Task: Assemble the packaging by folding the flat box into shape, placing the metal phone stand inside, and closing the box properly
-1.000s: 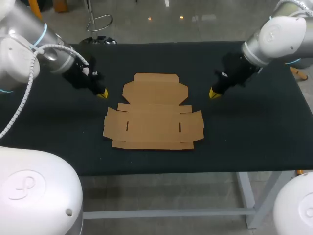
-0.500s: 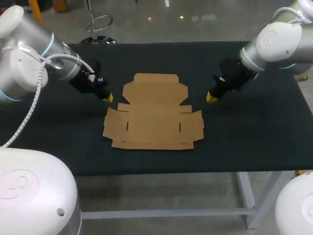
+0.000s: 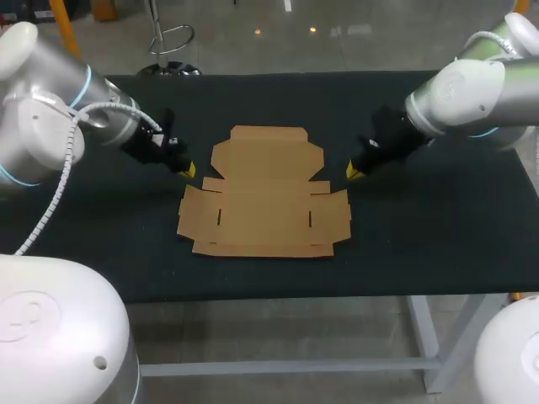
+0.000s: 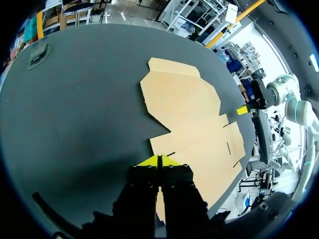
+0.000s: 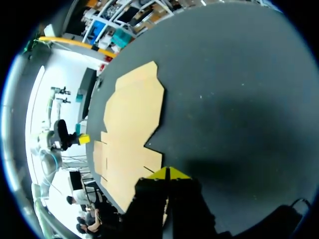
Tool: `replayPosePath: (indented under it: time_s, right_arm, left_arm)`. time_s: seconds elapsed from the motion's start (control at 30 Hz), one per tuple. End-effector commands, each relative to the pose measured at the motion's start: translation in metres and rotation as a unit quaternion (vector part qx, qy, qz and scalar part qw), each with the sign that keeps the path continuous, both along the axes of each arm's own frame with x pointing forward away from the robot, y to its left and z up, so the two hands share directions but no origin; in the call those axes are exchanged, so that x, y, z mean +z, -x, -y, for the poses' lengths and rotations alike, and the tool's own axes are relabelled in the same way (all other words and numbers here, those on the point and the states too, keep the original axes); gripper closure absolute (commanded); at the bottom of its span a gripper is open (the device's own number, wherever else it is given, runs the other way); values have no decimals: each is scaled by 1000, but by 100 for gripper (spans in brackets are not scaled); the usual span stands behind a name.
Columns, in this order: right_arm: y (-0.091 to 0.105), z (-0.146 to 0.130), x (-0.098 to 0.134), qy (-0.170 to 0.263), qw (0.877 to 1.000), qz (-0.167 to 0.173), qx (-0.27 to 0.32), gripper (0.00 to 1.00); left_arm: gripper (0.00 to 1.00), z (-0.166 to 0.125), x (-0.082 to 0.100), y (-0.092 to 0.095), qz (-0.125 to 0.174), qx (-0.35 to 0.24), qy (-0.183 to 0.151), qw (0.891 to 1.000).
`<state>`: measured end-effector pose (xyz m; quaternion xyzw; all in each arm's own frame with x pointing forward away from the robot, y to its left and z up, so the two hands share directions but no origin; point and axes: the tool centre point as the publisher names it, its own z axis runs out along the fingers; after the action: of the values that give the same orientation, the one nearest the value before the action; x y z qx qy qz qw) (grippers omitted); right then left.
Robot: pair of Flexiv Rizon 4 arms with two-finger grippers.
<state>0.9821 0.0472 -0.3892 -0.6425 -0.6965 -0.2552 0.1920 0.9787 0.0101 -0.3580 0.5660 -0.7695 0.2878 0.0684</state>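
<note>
The flat box (image 3: 263, 202) is plain tan cardboard, against the matte black table (image 3: 421, 244). The left gripper (image 3: 187, 170) and right gripper (image 3: 354, 172) are black with bright yellow tips. The left arm (image 3: 50, 109) and right arm (image 3: 463, 93) are glossy white and silver, with pale blue rings.

2 glossy white arms (image 3: 42, 126), blue-ringed joints (image 3: 86, 82), ribbed white cable (image 3: 59, 172).

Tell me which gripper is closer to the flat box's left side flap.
Left. The left gripper is just past the far corner of that flap. The right gripper is across the flat cardboard box, off its opposite side.
</note>
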Motion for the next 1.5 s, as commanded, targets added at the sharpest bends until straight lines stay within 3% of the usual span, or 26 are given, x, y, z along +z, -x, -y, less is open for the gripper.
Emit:
replayPosePath:
  time_s: [0.03,0.43,0.77,1.2,1.5]
  right_arm:
    - [1,-6,-5,1,1000,6,-9,100]
    - [-5,-11,-14,-19,999,13,-25,100]
    - [-7,-18,-21,-28,999,8,-26,100]
    - [-8,-19,-28,-33,999,-4,-32,100]
    - [-7,-22,-30,-39,999,-8,-37,100]
  left_arm:
    - [100,1,-4,2,8,5,1,1000]
    - [100,3,-19,-9,22,-7,-3,1000]
    - [100,1,-32,-19,-10,2,-5,1000]
    - [100,-3,-47,-28,-46,-2,16,999]
    - [100,3,-50,-27,-67,-4,19,998]
